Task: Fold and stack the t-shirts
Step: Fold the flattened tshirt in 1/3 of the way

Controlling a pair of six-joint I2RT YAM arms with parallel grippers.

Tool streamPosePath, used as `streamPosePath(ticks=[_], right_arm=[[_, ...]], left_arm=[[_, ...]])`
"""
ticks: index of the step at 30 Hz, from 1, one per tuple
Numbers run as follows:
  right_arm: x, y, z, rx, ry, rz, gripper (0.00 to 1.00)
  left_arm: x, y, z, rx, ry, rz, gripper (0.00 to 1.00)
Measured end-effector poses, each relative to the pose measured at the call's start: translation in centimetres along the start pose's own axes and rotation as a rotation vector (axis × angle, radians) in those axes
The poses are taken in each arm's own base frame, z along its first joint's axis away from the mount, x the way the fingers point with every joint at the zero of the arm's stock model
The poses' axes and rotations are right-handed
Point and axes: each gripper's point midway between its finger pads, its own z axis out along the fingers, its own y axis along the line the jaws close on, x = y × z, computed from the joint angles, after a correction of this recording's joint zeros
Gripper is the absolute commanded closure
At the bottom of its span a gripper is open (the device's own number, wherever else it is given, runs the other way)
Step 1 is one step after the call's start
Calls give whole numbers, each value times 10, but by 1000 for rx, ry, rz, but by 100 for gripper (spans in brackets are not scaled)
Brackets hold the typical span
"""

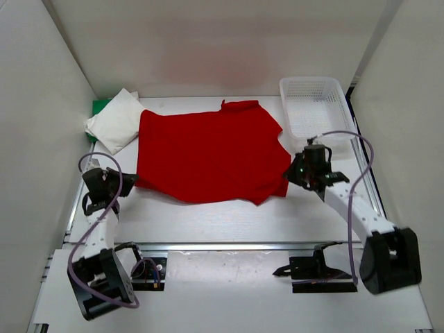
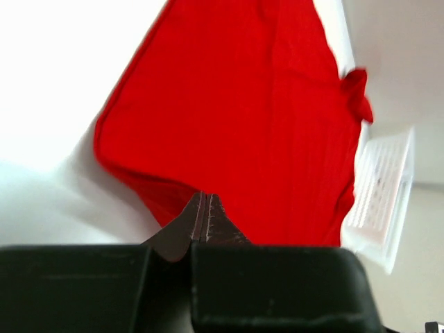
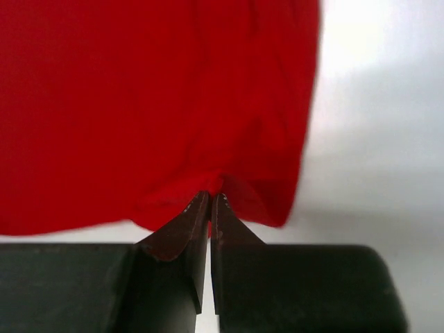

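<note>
The red t-shirt (image 1: 208,156) is spread out in the middle of the counter (image 1: 208,225), its near edge lifted. At its 4 o'clock corner the jaws of the right gripper (image 3: 210,195) clench bunched cloth. At 8 o'clock the jaws of the left gripper (image 2: 205,196) are pressed together at the hem, and they hold cloth.

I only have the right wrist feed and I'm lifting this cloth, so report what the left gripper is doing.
Observer: The left gripper is shut on the red t-shirt, pinching its near left corner.
Operator: Name the other shirts and where they are.
Observer: A folded white t-shirt lies over a green t-shirt at the table's far left corner, just beside the red one.
Operator: Tell me what is on my side.
Observer: A white mesh basket stands at the far right, beyond your arm, with nothing visible inside it.
</note>
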Motion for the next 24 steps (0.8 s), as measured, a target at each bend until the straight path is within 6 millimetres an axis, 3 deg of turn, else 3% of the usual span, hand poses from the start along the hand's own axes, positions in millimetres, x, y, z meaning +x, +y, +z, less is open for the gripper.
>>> streamPosePath(ticks=[7, 15, 22, 24], right_arm=[[-70, 37, 43, -46, -75, -65, 100], [-135, 45, 85, -36, -128, -88, 100], [-171, 48, 124, -32, -130, -111, 100], [-177, 50, 133, -31, -123, -117, 100]], left_arm=[[-22, -1, 31, -29, -9, -81, 100], [-51, -2, 73, -74, -24, -108, 100], [-49, 9, 104, -128, 9, -109, 100], [-46, 13, 109, -143, 19, -107, 96]])
